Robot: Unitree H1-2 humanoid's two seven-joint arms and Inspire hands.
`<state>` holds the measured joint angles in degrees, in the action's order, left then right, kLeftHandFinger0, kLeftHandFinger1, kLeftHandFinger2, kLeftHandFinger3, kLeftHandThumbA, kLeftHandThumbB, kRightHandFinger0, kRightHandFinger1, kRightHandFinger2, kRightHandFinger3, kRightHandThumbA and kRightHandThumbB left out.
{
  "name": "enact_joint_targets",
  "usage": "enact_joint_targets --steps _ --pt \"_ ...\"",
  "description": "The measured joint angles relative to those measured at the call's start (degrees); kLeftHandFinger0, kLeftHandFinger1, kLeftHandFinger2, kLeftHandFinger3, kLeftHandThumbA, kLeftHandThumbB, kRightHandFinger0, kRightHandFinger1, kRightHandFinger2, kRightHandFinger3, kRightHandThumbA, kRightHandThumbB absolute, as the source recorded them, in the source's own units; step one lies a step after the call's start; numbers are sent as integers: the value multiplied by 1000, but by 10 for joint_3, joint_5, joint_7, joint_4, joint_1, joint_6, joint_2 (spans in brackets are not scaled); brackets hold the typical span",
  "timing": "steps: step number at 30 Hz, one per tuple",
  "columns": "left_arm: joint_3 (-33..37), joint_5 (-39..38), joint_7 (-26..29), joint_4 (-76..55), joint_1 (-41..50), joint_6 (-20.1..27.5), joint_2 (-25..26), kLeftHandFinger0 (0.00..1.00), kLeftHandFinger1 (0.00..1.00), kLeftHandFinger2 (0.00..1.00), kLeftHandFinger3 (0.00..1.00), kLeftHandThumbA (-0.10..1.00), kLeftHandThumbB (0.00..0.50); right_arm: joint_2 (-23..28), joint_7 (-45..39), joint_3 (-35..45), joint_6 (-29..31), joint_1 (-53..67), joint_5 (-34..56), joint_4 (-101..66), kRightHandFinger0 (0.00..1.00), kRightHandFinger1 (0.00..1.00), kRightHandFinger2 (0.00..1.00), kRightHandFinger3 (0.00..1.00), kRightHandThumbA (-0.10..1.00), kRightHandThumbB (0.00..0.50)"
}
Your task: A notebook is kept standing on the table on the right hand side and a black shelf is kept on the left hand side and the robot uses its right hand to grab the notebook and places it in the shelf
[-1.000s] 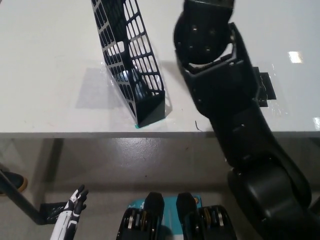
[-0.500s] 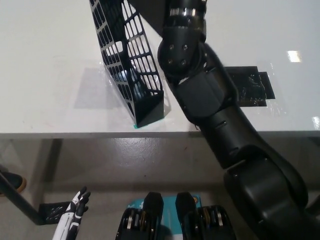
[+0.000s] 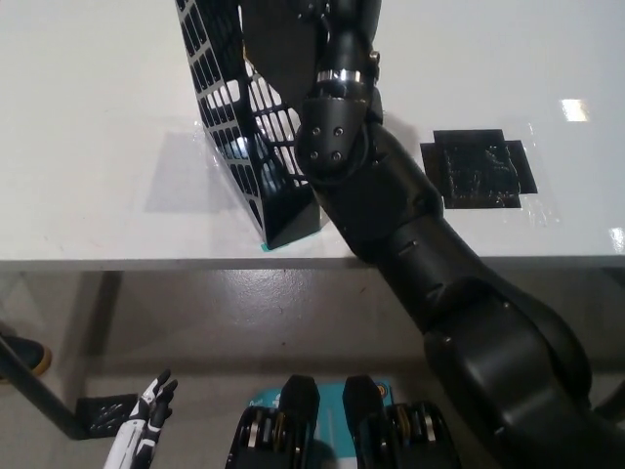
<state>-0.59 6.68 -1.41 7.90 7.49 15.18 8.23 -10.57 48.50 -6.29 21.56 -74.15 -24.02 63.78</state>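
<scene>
The black mesh shelf [image 3: 256, 147] stands on the white table [image 3: 98, 117], left of centre, near the front edge. My black right arm reaches across from the lower right, and my right hand [image 3: 344, 21] is at the top edge of the picture, right beside the shelf's upper part. It is shut on a dark notebook [image 3: 278, 49], which hangs upright over the shelf's open side and overlaps its mesh wall. The notebook's top is cut off by the picture edge. My white left hand [image 3: 146, 430] rests low at the lower left, below the table, with its fingers apart.
A black tape patch [image 3: 479, 168] lies on the table to the right of my arm. The table's front edge [image 3: 146, 262] runs across the middle of the picture, with grey floor below it. A dark stand foot [image 3: 59, 415] sits at the lower left.
My right arm has swung left from over the tape patch to the shelf, bringing the notebook with it. The tape patch is now uncovered. The left hand has barely moved.
</scene>
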Motion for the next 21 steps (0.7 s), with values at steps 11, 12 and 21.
enact_joint_targets --steps 11,12,21 --pt "1 0 0 2 0 0 0 1000 1000 1000 1000 1000 185 -11 8 3 9 -50 16 50 0 0 534 594 -100 89" --pt "1 0 0 2 0 0 0 1000 1000 1000 1000 1000 185 -11 8 3 9 -51 17 52 0 0 519 557 -100 80" --pt "1 4 0 3 -2 0 0 1000 1000 1000 1000 1000 167 -38 -33 9 12 -68 50 151 1000 1000 1000 1000 809 320"
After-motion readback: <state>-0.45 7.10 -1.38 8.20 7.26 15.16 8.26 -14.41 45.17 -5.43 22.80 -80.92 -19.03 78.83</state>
